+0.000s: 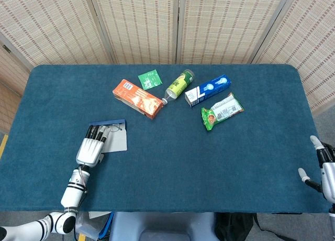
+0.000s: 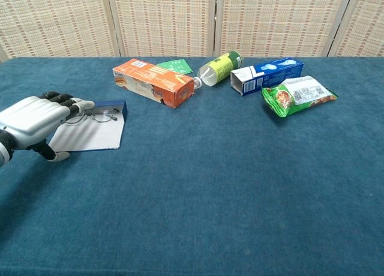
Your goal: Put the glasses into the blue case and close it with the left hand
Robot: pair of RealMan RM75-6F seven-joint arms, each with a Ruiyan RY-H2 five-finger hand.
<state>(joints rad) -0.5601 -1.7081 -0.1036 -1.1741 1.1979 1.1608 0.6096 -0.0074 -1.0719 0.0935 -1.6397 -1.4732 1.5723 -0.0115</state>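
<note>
The blue case (image 2: 90, 137) lies open on the teal table (image 2: 228, 186), its white inner flap flat and its blue edge on the far side. The glasses (image 2: 97, 116) lie along that far blue edge, also visible as the glasses (image 1: 112, 129) in the case (image 1: 118, 142) in the head view. My left hand (image 2: 33, 120) hovers knuckles up at the case's left side, its bent fingertips by the left end of the glasses and its thumb held apart underneath. It holds nothing. My left hand (image 1: 89, 149) covers the case's left part. My right hand (image 1: 322, 165) hangs at the table's near right edge, fingers apart, empty.
At the back of the table lie an orange box (image 2: 153, 82), a green packet (image 2: 175, 66), a tipped green bottle (image 2: 219, 67), a blue carton (image 2: 267, 75) and a green snack bag (image 2: 297, 95). A woven screen stands behind.
</note>
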